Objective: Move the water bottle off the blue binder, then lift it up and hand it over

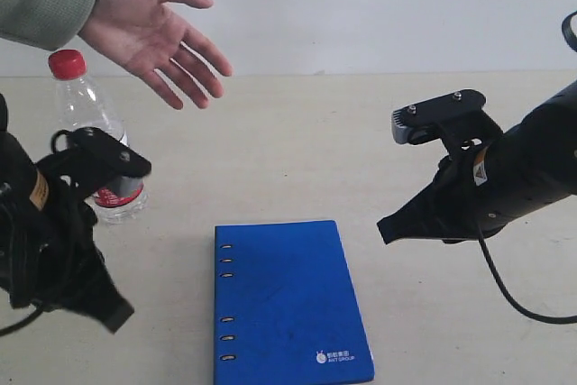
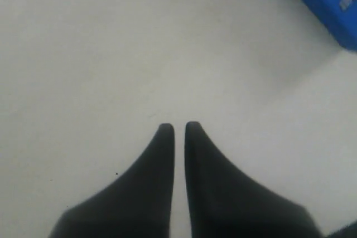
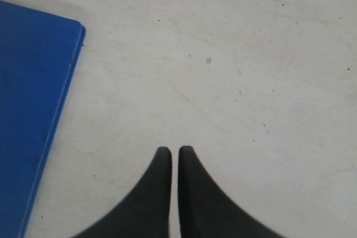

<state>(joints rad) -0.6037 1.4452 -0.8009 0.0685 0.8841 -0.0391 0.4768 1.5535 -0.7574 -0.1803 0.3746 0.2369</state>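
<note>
The bottle (image 1: pixel 87 114) stands upright on the counter (image 1: pixel 361 151), off the binder (image 1: pixel 288 304), beyond its spine side. The left end effector (image 2: pixel 178 127) and the right end effector (image 3: pixel 170 151) flank the binder, both clenched empty.

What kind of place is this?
Probably a robotics lab test bench: a black left arm and right arm over a beige tabletop, a plain white wall behind, with a blue binder and water bottle as props.
</note>
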